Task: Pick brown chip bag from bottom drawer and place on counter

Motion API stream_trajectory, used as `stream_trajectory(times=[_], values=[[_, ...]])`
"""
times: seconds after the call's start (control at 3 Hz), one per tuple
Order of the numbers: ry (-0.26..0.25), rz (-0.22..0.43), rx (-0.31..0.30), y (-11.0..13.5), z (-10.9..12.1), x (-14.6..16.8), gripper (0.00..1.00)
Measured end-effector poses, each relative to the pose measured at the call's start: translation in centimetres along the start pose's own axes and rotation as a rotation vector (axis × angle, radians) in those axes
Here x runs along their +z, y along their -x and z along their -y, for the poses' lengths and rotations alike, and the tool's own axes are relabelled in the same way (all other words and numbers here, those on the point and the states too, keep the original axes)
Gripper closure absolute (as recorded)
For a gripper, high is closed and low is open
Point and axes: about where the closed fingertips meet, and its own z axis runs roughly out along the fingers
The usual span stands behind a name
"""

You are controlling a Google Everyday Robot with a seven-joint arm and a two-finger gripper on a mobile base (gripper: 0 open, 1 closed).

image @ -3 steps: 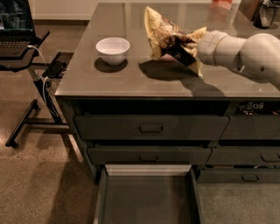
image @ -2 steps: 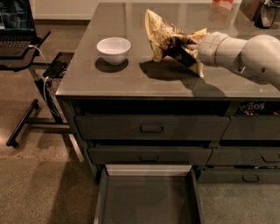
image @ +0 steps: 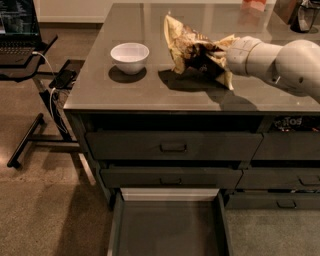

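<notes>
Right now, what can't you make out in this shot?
Camera view throughout.
Pincer: at the brown chip bag over the counter; the bag covers most of it.
Bag's underside: shadowed, so touching the counter or not is unclear.
Bottom drawer: front cut off by the lower edge.
Dark object at the counter's far right corner: cut by the top edge, unidentifiable.

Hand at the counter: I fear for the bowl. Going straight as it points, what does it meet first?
The hand points into the brown chip bag, so that comes first. The white bowl sits beyond it, possibly off that line.
</notes>
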Motion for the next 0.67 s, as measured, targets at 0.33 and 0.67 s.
stream_trajectory(times=[0.33, 0.67], values=[[0.000, 0.000, 0.000, 0.00, 0.00, 0.00, 0.16], [0.000, 0.000, 0.000, 0.01, -0.01, 0.01, 0.00]])
